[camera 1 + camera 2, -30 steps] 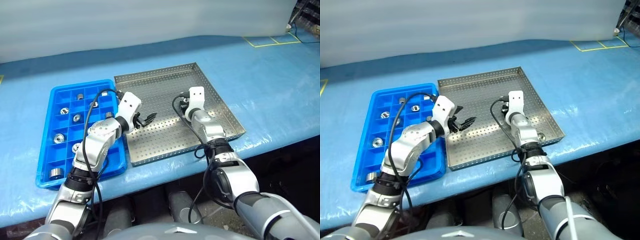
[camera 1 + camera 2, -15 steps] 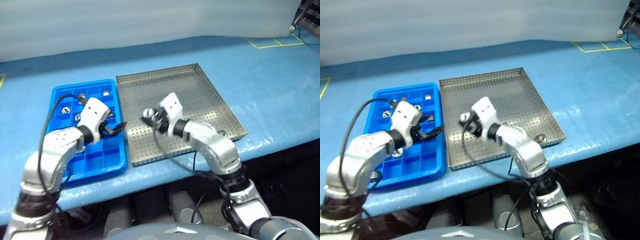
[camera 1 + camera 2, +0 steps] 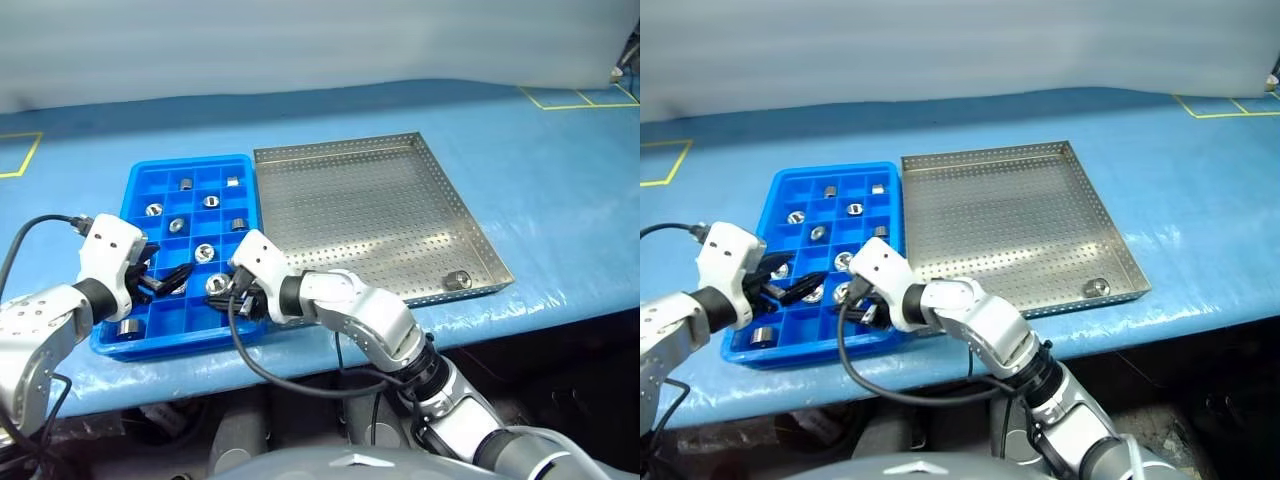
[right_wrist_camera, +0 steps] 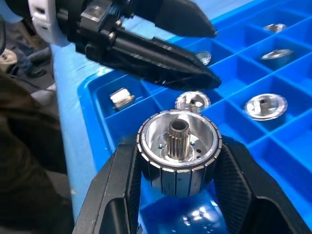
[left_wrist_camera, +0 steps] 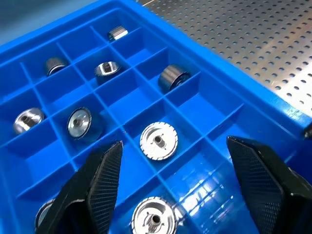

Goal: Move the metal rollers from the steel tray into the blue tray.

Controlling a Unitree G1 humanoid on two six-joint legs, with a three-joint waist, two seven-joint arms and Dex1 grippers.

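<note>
Holding one of the metal rollers (image 4: 178, 152) tight between its two black fingers, your right gripper (image 3: 237, 291) hangs over the near right corner of the blue tray (image 3: 140, 179). The roller's round face with the little toothed shaft looks up at the wrist camera, so its long axis runs across the fingers. The empty squares sit right under it, so you only need to go down a bit and let go.

Your left gripper (image 3: 165, 283) is at about 9 o'clock from the right one, very near it. Its fingers are spread wide and hold nothing. Its black tips point toward the roller, so mind a bump there.

Other rollers already lie in squares toward 12 o'clock in the blue tray. Pick a square with nothing in it.

The steel tray (image 3: 420, 140) touches the blue tray's right side, at 3 o'clock. One more roller (image 3: 457, 280) waits in its near right corner, close to the rim. Your right arm is the nearer one for that.
</note>
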